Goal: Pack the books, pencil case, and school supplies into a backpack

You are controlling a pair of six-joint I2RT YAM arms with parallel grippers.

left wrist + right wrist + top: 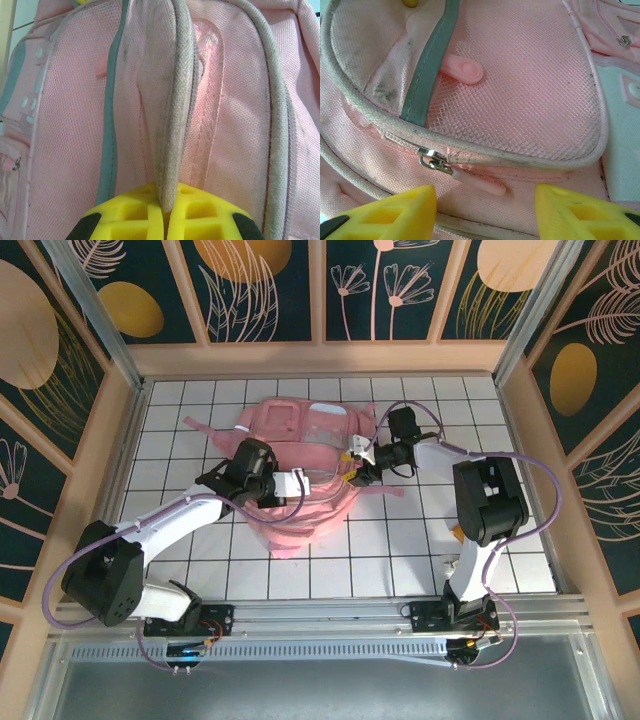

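The light-pink backpack (310, 465) lies flat in the middle of the tiled table. My left gripper (290, 483) is at its left side, and in the left wrist view the yellow jaws (167, 212) are shut on a grey piped fold of the backpack (172, 125). My right gripper (352, 466) is at the bag's right side and stands open (485, 202). Between its yellow fingertips (390, 212) lies a pink zipper pull (477, 181) on a metal slider (432, 161), untouched. An orange thing and a white thing lie partly hidden by my right arm.
A mesh pocket (520, 85) with a second pink pull (462, 69) sits above the zipper. Pink straps (205, 427) trail off to the left and right. The white tiled table (480, 540) is fenced by wooden walls (520, 420) on three sides.
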